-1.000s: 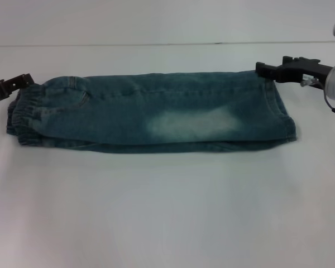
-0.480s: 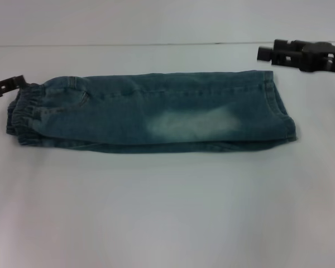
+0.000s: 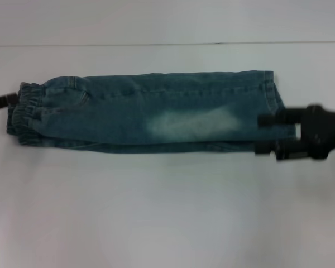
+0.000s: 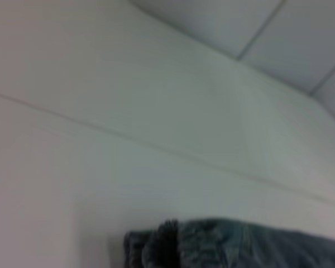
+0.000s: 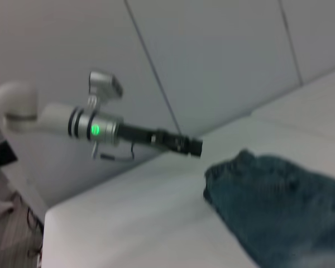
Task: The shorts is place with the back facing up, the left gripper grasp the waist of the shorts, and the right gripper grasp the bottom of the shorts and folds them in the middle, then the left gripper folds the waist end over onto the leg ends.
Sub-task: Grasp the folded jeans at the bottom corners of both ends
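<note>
Looking down through the head camera, I see the shorts (image 3: pixel 151 114) already folded lengthwise into one long denim strip across the middle of the white table (image 3: pixel 167 212). The ruffled waist (image 3: pixel 23 111) sits at the left of the frame and the leg ends (image 3: pixel 276 106) at the right. My right gripper (image 3: pixel 262 135) reaches in from the right edge, well above the hem corner, its two black fingers spread apart with one above the other in the frame and nothing between them. They do not touch the cloth. My left gripper (image 3: pixel 8 100) pokes in at the left edge, just beside the waist; I cannot tell how its claw stands. From the right wrist camera, the left arm (image 5: pixel 100 129) stretches toward the gathered end of the shorts (image 5: pixel 279 206).
</note>
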Available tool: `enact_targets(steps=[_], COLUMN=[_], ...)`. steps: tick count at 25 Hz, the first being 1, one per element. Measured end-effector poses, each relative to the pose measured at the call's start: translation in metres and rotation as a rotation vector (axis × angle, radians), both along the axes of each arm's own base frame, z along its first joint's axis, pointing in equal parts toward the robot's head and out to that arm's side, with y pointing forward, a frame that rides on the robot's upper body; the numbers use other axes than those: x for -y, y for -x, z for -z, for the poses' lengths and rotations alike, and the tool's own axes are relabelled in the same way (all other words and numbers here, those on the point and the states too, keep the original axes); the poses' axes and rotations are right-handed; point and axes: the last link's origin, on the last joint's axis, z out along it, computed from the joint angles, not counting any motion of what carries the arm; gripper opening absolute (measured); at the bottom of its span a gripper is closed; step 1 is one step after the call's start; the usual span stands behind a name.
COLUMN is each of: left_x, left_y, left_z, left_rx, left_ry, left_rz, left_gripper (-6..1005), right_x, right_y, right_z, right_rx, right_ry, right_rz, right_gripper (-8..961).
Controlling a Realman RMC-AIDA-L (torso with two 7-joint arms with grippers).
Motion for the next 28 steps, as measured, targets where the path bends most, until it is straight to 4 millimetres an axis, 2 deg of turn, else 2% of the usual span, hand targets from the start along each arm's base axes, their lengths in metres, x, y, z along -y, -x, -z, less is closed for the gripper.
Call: enact_targets(steps=[5,11,20,28], left_x=[0.001,-0.011,-0.034,-0.043], left_y=[0.001,-0.002,-0.007,-0.012], left_z=[0.002,0.006,0.034,0.04], left_rx=[-0.153,-0.289,-0.473,-0.51], left_ry=[0.121,0.161,0.176,0.196], left_rz=[0.016,0.029,0.051,0.063], left_gripper=[888,888,887,887], right_x=[0.006,0.004,0.0,-0.003], right_y=[-0.011,-0.014,-0.014,-0.015], right_z=[0.016,0.027,0.03,0.033], right_rx=[0.022,0.019,0.026,0.029], right_ry=[-0.01,-0.008,-0.021,-0.03], right_rz=[0.041,0.074,0.088,0.103], right_gripper=[825,825,825,826])
